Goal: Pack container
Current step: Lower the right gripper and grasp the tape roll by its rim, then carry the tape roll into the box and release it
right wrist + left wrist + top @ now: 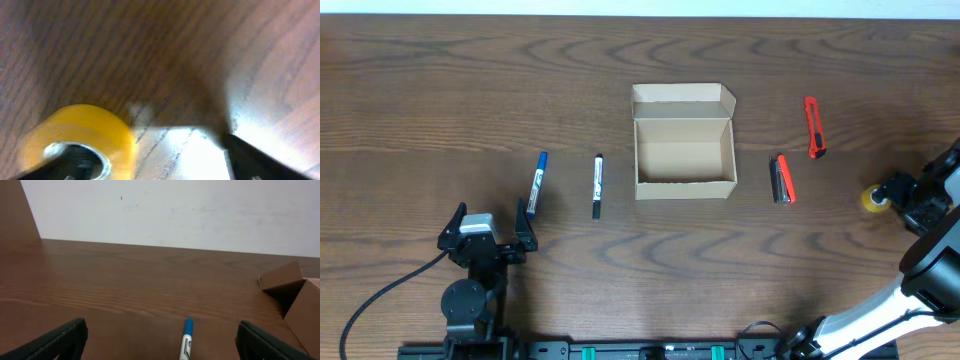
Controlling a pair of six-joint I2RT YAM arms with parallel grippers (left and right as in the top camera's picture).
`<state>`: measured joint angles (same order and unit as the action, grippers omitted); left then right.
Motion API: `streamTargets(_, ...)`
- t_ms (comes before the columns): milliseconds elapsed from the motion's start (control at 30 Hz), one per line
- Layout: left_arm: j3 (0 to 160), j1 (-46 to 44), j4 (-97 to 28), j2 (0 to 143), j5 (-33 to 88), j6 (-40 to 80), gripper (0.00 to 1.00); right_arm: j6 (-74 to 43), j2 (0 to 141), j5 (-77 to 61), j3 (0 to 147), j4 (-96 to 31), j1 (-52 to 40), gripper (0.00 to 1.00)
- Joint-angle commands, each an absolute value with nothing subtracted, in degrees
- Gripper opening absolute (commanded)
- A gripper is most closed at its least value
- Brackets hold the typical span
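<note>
Right gripper point(162, 165), mine: jaws apart, nothing clamped. One finger shows at the core of the yellow tape roll point(80, 145) and the other over bare table point(420, 90) beside it; the view is blurred. Left gripper point(488, 232): spread wide, empty, with the blue marker point(537, 182) just ahead. The container point(685, 155) sits at table centre, lid flap back, between a black marker point(597, 186) and a red cutter and stapler, well apart from both grippers.
</note>
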<state>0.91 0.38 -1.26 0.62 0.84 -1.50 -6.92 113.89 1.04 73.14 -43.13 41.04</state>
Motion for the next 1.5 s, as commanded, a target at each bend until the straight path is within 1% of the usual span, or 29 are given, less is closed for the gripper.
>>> streamTargets(0,0.3,0.8,-4.4,0.2,1.1,-1.3,0.95,-7.3,114.5,2.3,72.2,-43.0,41.6,0.44)
streamTargets(33,0.3,0.8,-4.4,0.2,1.1,-1.3,0.95,-7.7,114.5,2.3,72.2,-43.0,41.6,0.31)
streamTargets(67,0.3,0.8,-4.4,0.2,1.1,-1.3,0.95,-7.8,114.5,2.3,72.2,-43.0,41.6,0.22)
streamTargets(133,0.3,0.8,-4.4,0.2,1.1,-1.3,0.95,-8.2,114.5,2.3,72.2,-43.0,41.6,0.06)
streamTargets(167,0.3,0.8,-4.4,0.2,1.1,-1.3,0.95,-8.4,114.5,2.3,72.2,-42.9,41.6,0.02)
streamTargets(433,0.3,0.8,-4.4,0.2,1.1,-1.3,0.95,-7.0,114.5,-5.7,72.3,-41.8,40.9,0.01)
streamTargets(567,0.3,0.8,-4.4,0.2,1.1,-1.3,0.95,-5.8,114.5,-8.2,75.0,-43.4,37.8,0.02)
streamTargets(667,0.3,0.8,-4.4,0.2,1.1,-1.3,0.95,-4.0,114.3,-10.7,80.8,-47.3,34.2,0.01)
streamTargets(800,0.3,0.8,-4.4,0.2,1.1,-1.3,0.95,-2.6,114.3,-11.0,93.2,-54.5,27.9,0.01)
streamTargets(967,0.3,0.8,-4.4,0.2,1.1,-1.3,0.95,-2.5,114.3,-11.0,114.2,-63.2,18.9,0.01)
streamTargets(1133,0.3,0.8,-4.4,0.2,1.1,-1.3,0.95,-2.5,114.3,-11.0,130.2,-66.7,9.8,0.01)
streamTargets(1267,0.3,0.8,-4.4,0.2,1.1,-1.3,0.95,-2.5,114.4,-11.0,132.1,-69.2,1.1,0.01)
streamTargets(1367,0.3,0.8,-4.4,0.2,1.1,-1.3,0.95,-2.5,115.2,-9.3,130.2,-71.2,-5.4,0.01)
streamTargets(1467,0.3,0.8,-4.4,0.2,1.1,-1.3,0.95,-2.5,115.5,-6.8,126.6,-69.5,-10.7,0.01)
